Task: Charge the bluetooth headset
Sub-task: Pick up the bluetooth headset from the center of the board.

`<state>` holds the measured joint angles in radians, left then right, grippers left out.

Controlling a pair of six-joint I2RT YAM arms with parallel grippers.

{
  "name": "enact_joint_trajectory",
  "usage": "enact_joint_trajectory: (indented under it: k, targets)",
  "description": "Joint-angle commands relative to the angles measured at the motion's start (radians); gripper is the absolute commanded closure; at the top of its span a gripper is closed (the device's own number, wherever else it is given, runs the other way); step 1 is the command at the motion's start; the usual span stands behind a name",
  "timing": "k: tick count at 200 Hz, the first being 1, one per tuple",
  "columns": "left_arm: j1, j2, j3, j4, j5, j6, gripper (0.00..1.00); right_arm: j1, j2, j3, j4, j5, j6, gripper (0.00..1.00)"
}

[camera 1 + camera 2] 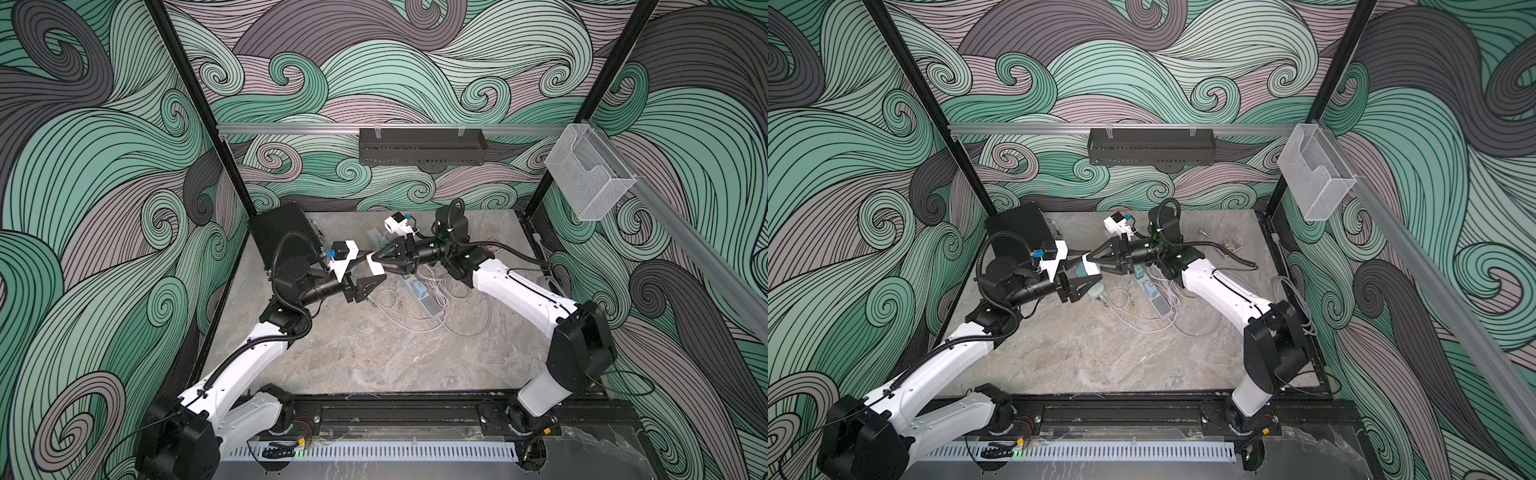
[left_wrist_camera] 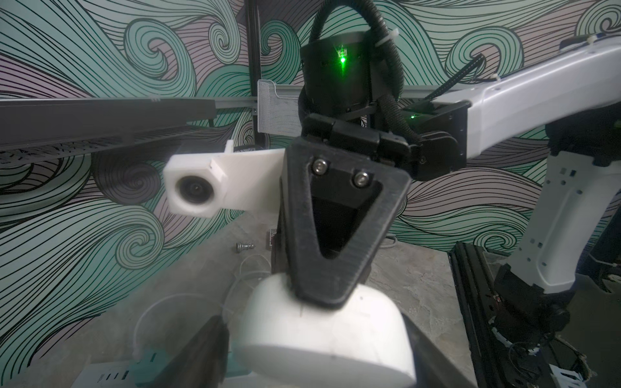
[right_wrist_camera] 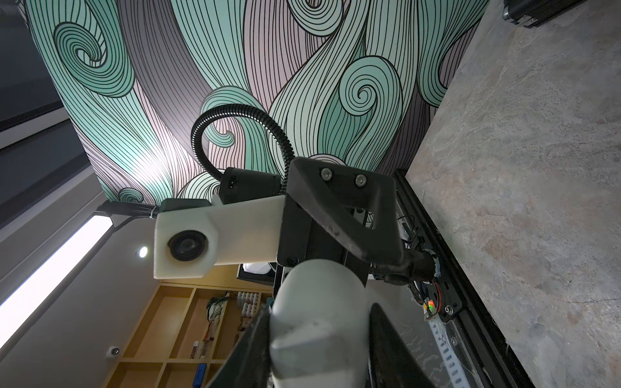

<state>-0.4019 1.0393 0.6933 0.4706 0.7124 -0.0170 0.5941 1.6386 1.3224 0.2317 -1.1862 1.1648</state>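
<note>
White case (image 1: 376, 269) pinched in right tool (image 3: 319, 339); left tool (image 2: 319, 356) straddles it wide, grip unclear.

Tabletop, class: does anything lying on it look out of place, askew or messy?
Yes. The white cables sprawl in loose overlapping loops around and across the power strip, which lies at a slant. Towards the back, a small metal bolt lies on its side near a card, seemingly unrelated to charging.
</note>
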Motion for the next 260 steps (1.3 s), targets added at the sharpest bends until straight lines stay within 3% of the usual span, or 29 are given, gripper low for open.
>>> enact_joint_trajectory:
  k: [1,34,66,111,147,172,231,260]
  targets:
    - [-0.004,0.002,0.046,0.059,0.022,0.000,0.28,-0.004,0.020,-0.007,0.053,-0.017,0.025,0.78]
    - [-0.007,0.005,0.047,0.062,0.026,-0.006,0.32,-0.008,0.023,-0.019,0.094,-0.013,0.058,0.77]
    - [-0.008,0.003,0.054,0.036,0.029,0.017,0.47,-0.015,0.023,-0.033,0.116,-0.004,0.075,0.72]
    - [-0.009,0.004,0.105,-0.189,0.005,0.153,0.61,-0.056,-0.015,-0.048,0.081,0.029,0.033,0.50]
    - [-0.010,0.033,0.166,-0.381,0.005,0.339,0.61,-0.107,-0.113,-0.025,-0.286,0.139,-0.264,0.44]
    - [-0.009,0.066,0.216,-0.471,0.009,0.401,0.63,-0.106,-0.157,0.029,-0.564,0.243,-0.482,0.37]
    - [-0.029,0.127,0.310,-0.606,0.013,0.513,0.67,-0.060,-0.179,0.111,-0.840,0.430,-0.677,0.34]
    - [-0.045,0.143,0.335,-0.649,0.002,0.554,0.67,-0.030,-0.168,0.135,-0.880,0.486,-0.699,0.35]
